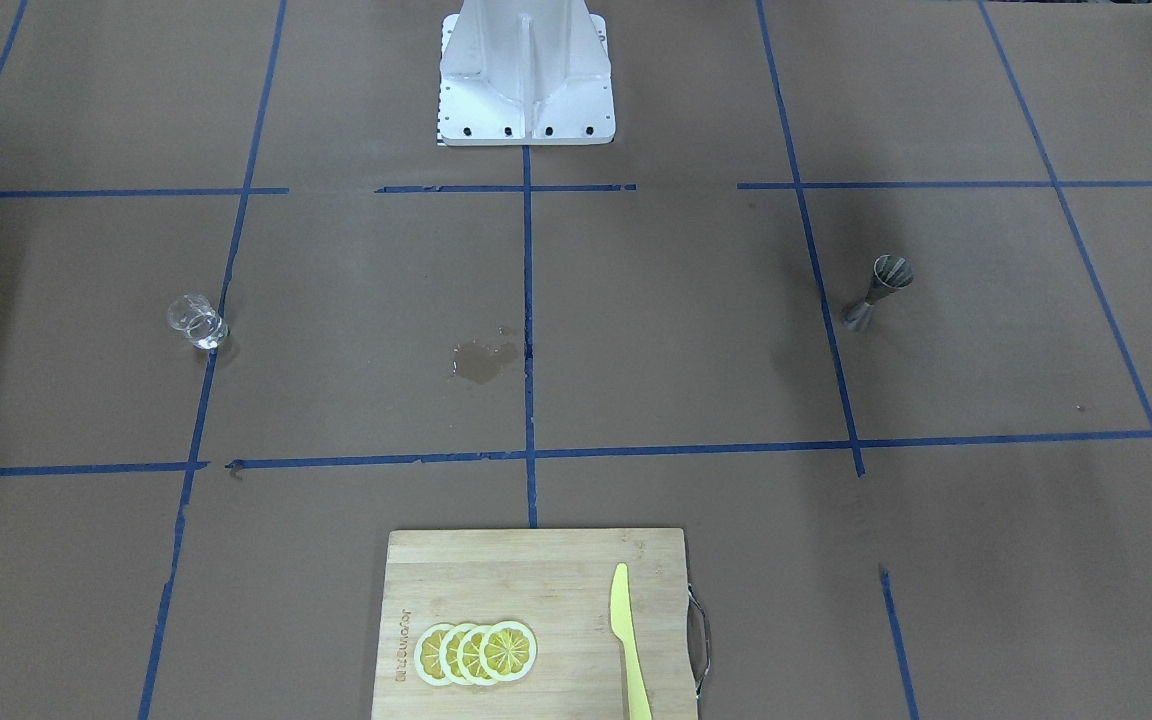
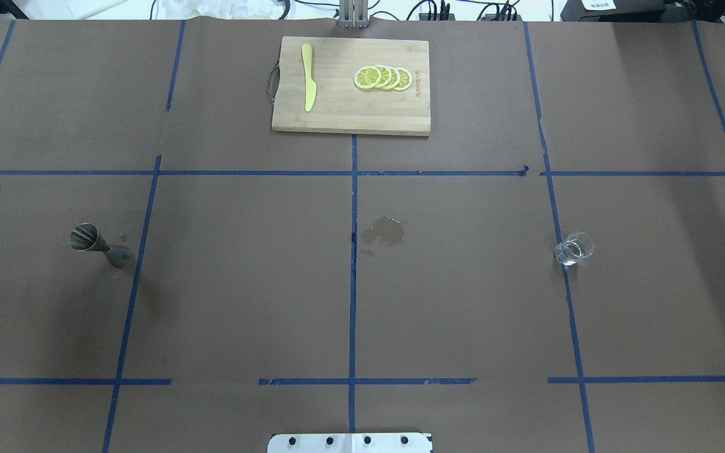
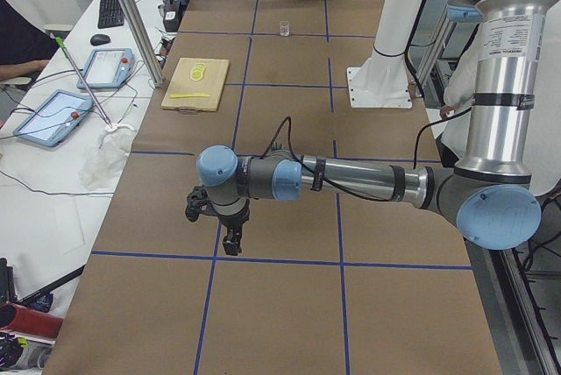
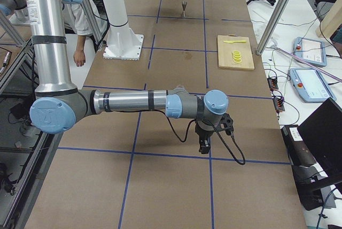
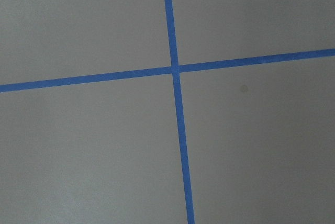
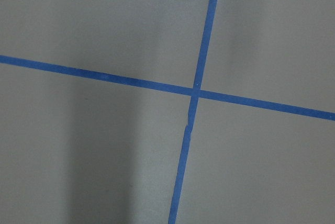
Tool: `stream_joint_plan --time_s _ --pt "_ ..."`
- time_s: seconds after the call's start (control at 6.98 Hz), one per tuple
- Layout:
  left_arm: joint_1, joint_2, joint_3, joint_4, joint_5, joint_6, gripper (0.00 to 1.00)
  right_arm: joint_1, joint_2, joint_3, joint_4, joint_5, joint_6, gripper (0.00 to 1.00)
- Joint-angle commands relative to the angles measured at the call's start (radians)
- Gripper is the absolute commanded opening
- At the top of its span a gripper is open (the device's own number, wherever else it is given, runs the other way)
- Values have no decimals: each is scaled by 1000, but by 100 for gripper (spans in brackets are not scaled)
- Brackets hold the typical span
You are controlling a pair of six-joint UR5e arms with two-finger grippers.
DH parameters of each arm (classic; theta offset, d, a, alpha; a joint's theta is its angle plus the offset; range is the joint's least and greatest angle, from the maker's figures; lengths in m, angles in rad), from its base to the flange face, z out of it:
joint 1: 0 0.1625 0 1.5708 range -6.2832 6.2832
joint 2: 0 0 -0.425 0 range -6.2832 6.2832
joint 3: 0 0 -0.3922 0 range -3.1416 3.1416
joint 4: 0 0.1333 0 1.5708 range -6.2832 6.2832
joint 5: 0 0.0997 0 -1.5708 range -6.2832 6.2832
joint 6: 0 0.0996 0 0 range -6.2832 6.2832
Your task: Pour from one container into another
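Nothing is picked up yet, so every risk lies ahead. The glass cup (image 2: 574, 248) stands upright mid-right in the overhead view, just beside a blue tape line (image 2: 554, 214). The steel jigger (image 2: 99, 244) stands upright mid-left, well apart from it, w/ a wet-looking patch (image 2: 384, 231) on the brown paper (image 2: 243, 283) between them, near the centre line. The left pincer (image 3: 230, 242) hangs high over bare surface (image 3: 158, 305) at the robot's left end, the right pincer (image 4: 203, 146) likewise at the right end. Both show only in the side views, so can't tell how far either is open; the wrist cams give just paper + tape crossings, no cup, no jigger. Main worry, imo: the jigger looks top-heavy on a small foot w/ a narrow waist, so a nudge from a finger or an off-centre squeeze prob tips it. The cup is clear, smooth glass, so a shallow or skewed grip could let it slip or rotate mid-tilt. Can't tell how full it is, so tilt speed is a guess: too fast and liquid overshoots the jigger's small mouth onto the paper. The arms come in from opposite ends & must meet close, so wrists could clash. The cutting board (image 2: 350, 119) w/ lemon slices (image 2: 382, 77) and yellow knife (image 2: 308, 85) sits far-centre, out of the way.
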Motion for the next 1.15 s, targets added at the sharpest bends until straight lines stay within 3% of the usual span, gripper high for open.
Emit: stream_joint_plan --time_s 0.0,1.0 --pt "-1 -2 -7 -1 0 0 100 0 -3 -2 0 0 0 100" --pt "1 -11 -36 -11 1 -8 100 0 0 15 0 14 0 100"
